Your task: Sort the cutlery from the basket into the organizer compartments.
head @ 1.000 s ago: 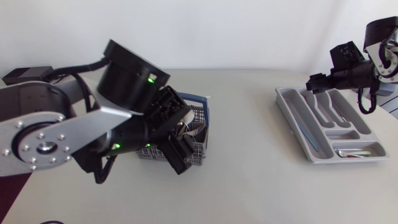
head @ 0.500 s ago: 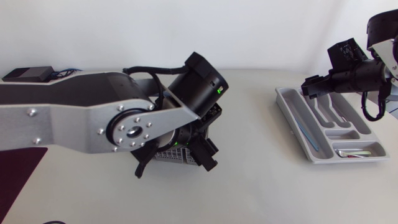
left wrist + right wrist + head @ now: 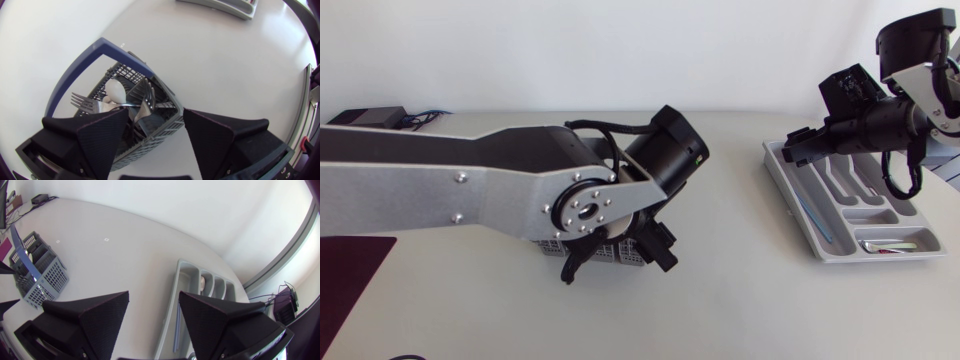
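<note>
Your left gripper point(image 3: 155, 120) hangs open, holding nothing, just above the basket point(image 3: 107, 47) near the table's middle; the forks point(image 3: 82, 101) and spoon point(image 3: 115, 91) stand upright, heads toward it; the right gripper point(image 3: 152, 302), open too, hovers by the organizer point(image 3: 181, 269) at the right edge

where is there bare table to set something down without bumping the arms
The widest free patch is the table between the basket and the organizer, running on to the near edge. Crowded: the basket, covered by the left arm with the left gripper open over it, and the organizer's far end under the right gripper.
</note>
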